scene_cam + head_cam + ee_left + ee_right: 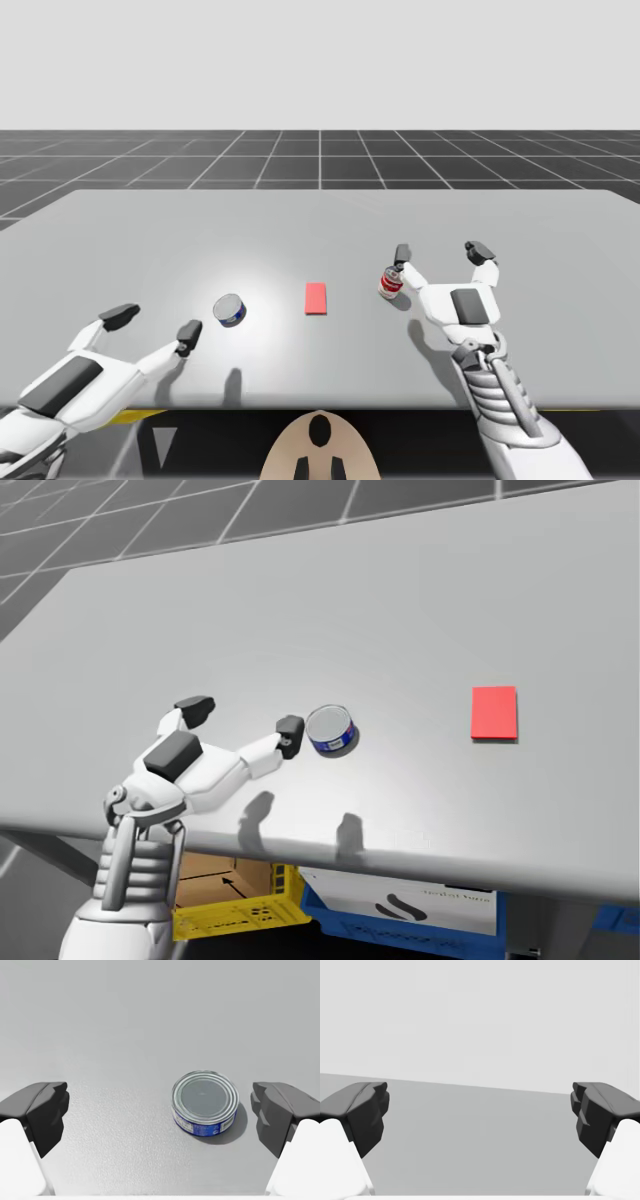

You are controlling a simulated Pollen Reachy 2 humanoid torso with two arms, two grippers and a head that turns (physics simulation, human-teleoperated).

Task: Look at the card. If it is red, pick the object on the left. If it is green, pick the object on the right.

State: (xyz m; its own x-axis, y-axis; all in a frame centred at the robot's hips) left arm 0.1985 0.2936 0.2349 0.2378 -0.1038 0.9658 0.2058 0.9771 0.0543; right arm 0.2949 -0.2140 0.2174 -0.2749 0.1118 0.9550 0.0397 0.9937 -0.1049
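The card (316, 298) on the worktop (150, 230) is red, and the low blue can (205, 1103) left of it sits beyond the left gripper (160, 1110)'s wide-spread fingers, closer to one but touching neither. Over on the other side, the right gripper (440, 251) is splayed too, gripping nothing, with the small red can (391, 283) just beside it.

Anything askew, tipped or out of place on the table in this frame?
Nothing stands out. The red card lies flat; the blue can and the red can stand upright. The blue can sits beyond the fingers of the open left pincer, touching neither.
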